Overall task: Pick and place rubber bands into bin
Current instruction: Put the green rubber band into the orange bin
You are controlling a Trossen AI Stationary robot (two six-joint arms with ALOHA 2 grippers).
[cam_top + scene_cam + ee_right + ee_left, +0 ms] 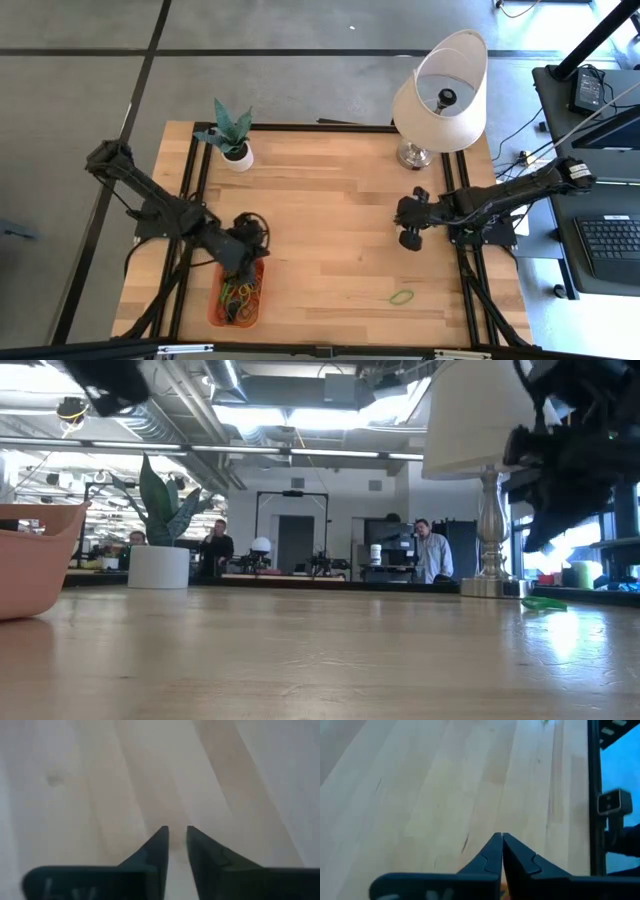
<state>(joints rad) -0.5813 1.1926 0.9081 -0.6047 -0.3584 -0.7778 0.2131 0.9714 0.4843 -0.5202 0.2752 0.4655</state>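
Orange bin (30,560) nearest; no writing can be read.

One bin (222,304) is holding many bands (242,295); one green band (402,297), one lamp (440,95) and one plant (232,133) are standing apart.

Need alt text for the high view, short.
Overhead view of a wooden table: the left gripper, shut, hovers over an orange bin of rubber bands at the near-left corner. One green rubber band lies near the right gripper, slightly open above bare wood. A potted plant and lamp stand at the back.
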